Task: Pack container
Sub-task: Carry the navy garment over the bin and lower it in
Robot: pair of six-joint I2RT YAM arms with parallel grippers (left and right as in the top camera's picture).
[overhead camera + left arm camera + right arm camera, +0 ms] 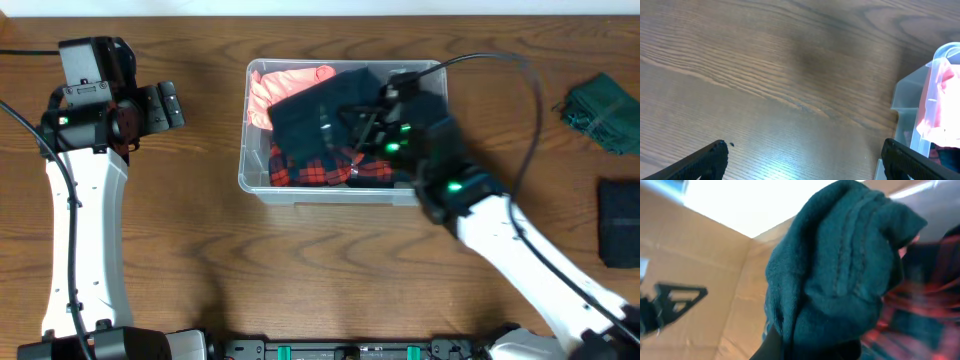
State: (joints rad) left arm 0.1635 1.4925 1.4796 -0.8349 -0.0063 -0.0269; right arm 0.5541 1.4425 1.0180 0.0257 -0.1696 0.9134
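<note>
The clear container (262, 183) stands mid-table and holds a coral-pink garment (290, 82), a red plaid garment (310, 172) and a dark teal garment (310, 112). My right gripper (345, 122) is above the tub, over its right half. It is shut on the dark teal knit garment (840, 275), which fills the right wrist view with the plaid (925, 305) behind it. My left gripper (165, 105) is open and empty over bare table left of the tub. In the left wrist view its fingers (800, 160) are spread, and the tub's corner (910, 95) shows at the right.
A green garment (605, 112) lies at the far right of the table. A dark folded garment (620, 220) lies at the right edge below it. The tabletop is wood (330, 270).
</note>
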